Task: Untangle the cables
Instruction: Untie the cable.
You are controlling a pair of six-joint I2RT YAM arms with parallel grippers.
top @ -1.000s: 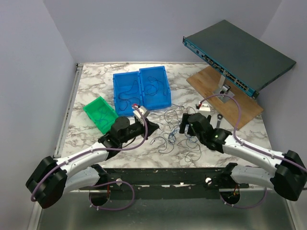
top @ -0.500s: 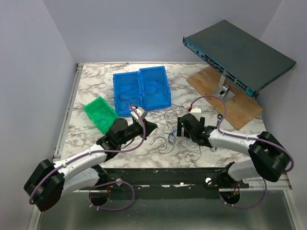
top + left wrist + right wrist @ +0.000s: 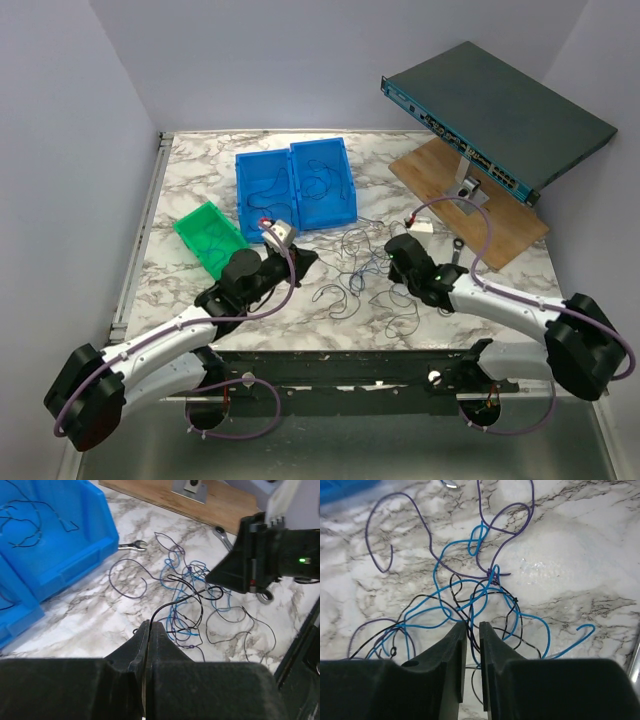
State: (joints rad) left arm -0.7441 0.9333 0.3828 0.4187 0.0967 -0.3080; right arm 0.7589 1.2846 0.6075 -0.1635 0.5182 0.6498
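Observation:
The cables lie in a loose tangle of thin blue, purple and black wires on the marble table between the two arms. My left gripper is shut on one black cable, which arcs from its tip into the tangle. It sits at the tangle's left side. My right gripper is low over the tangle's right part. Its jaws stand a narrow gap apart, with blue and dark strands running through the gap. The left wrist view shows the right gripper touching the knot.
Two blue bins and a green bin, each with loose wires inside, stand behind and left of the left gripper. A silver wrench lies by the blue bin, another near the wooden board. A tilted network switch overhangs the back right.
The right gripper's jaws have gone from wide apart to a narrow gap around strands of the tangle. The left gripper has drawn slightly back and left, still holding the black cable.

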